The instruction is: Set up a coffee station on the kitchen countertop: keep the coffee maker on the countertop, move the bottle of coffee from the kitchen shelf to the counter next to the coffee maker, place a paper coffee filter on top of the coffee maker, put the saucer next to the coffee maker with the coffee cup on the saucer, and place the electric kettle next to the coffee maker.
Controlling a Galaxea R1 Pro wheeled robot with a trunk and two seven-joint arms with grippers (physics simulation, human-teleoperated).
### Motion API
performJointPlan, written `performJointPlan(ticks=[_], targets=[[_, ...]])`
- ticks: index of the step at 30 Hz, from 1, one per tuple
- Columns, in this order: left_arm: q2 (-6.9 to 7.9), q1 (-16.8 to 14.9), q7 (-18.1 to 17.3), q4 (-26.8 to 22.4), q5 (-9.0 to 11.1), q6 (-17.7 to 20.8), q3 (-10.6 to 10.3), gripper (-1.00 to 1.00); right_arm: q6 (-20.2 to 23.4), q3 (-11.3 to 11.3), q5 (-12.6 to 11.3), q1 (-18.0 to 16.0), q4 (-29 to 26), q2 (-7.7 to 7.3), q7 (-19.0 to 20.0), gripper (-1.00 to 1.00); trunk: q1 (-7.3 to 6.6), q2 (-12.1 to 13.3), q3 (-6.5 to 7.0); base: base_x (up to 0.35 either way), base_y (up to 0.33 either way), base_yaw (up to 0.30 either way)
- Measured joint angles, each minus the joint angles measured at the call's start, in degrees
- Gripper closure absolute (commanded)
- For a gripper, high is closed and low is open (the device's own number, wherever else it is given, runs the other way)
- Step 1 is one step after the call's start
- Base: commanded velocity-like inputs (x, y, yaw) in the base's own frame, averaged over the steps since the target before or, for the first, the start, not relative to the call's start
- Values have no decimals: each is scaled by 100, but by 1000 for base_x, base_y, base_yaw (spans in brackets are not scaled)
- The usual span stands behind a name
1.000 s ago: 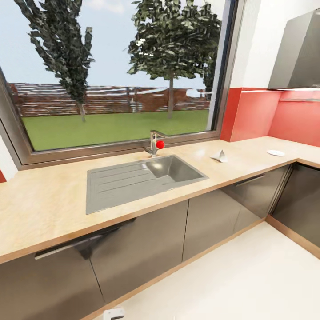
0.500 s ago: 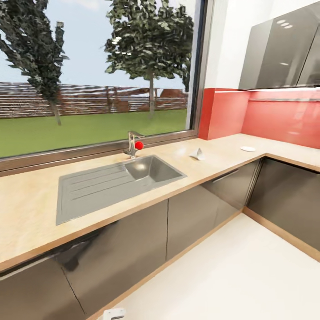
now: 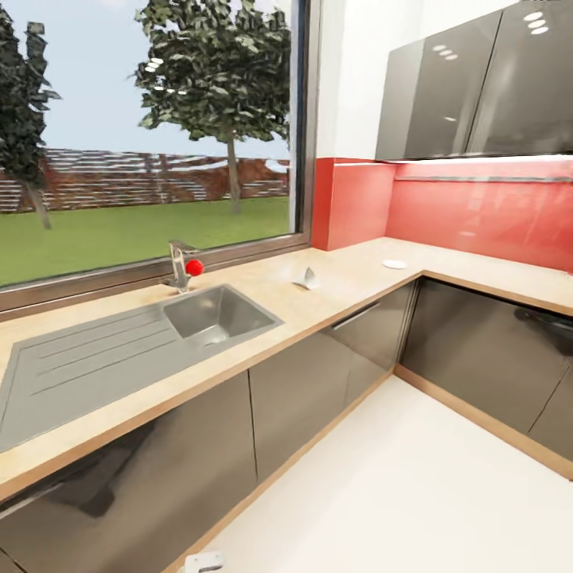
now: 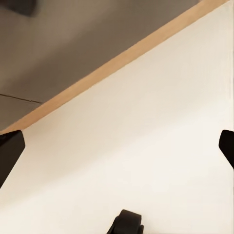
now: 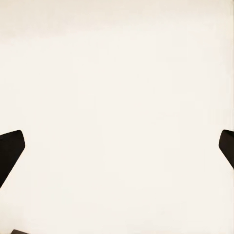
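camera swung right, more corner countertop (image 3: 477, 280)

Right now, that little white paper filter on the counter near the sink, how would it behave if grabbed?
The paper coffee filter looks thin and crumpled, so it is probably very light and floppy. It would likely crush under a firm pinch, and a push might slide it along the smooth kitchen countertop.

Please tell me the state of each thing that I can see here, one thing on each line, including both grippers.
paper coffee filter: lies on the kitchen countertop, right of the sink.
saucer: flat on the countertop near the corner, nothing on it.
tap: no water running.
left gripper: open, holding nothing, over the floor.
right gripper: open, holding nothing.
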Motion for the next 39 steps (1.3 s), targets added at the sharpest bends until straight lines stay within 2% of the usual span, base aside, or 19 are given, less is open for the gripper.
performJointPlan(ticks=[32,39], targets=[[0,0,0,4,0,0,-5,-100,0,-1,3,0,0,4,0,-100,-1,0,0,222,-206,-271],[1,2,0,6,0,-1,-3,-100,-1,1,1,-1,2,14,-1,-100,-1,0,0,236,-222,-92]])
